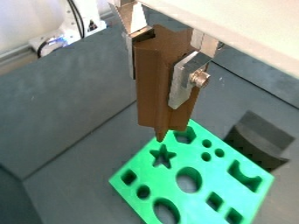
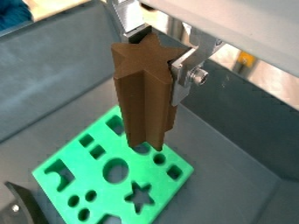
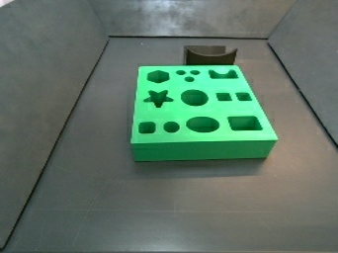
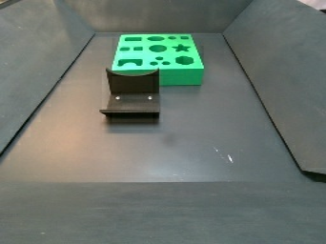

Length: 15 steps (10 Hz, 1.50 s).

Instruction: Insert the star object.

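Clamped between the gripper's (image 2: 156, 54) fingers (image 1: 184, 77), the brown star object (image 2: 142, 96) hangs upright above the green board (image 1: 197, 175), gripper and piece both unseen in both side views.

From your side view, the green block (image 4: 159, 57) lay flat at the far end of the dark floor (image 4: 192, 162), close to the back wall. Its star-shaped hole (image 4: 182, 47) sat open among round, square and oval cutouts. The fixture (image 4: 132, 91) stood just in front of the block, toward the left edge. You saw no gripper here.
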### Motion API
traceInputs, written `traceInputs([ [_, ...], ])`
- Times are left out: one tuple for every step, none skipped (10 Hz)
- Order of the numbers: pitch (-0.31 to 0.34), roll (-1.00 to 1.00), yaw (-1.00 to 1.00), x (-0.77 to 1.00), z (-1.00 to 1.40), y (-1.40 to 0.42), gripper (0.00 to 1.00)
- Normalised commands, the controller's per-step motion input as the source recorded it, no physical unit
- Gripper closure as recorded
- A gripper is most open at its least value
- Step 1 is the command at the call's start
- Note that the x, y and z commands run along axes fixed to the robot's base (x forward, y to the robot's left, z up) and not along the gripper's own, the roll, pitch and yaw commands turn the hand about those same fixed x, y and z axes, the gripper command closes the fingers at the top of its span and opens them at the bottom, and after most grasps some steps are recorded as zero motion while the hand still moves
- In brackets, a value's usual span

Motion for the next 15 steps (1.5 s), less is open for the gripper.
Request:
traceInputs([
  [-0.001,0.0,-0.35,-0.21,-1.0,0.0,1.0],
  [0.0,0.0,-0.41,-0.09,-1.0,0.0,1.0],
  [0.0,0.0,-0.45,-0.11,-1.0,0.0,1.0],
  [0.0,0.0,-0.43,-0.21,-1.0,0.02,1.0],
  [-0.01,0.0,-0.39,-0.45,-1.0,0.02,1.0],
  [-0.036,0.0,-0.41,-0.71,-1.0,0.04,1.0],
  [-0.1,0.0,-0.57,-0.15,-0.91,0.08,1.0],
  [-0.033,-0.05,-0.36,0.29,-0.89,0.39,1.0],
  [0.0,-0.07,-0.31,0.65,-0.81,0.42,1.0],
  [0.02,-0.06,-0.38,0.82,-0.76,0.31,1.0],
  [0.0,-0.08,-0.49,0.62,-0.77,0.27,1.0],
  [0.0,-0.07,-0.63,0.32,-0.78,0.1,1.0],
  [0.0,-0.02,-0.89,0.2,-0.54,0.06,1.0],
  [0.01,0.0,-0.85,0.17,-0.36,0.07,1.0],
  [0.017,0.0,-0.66,0.09,-0.32,0.02,1.0],
])
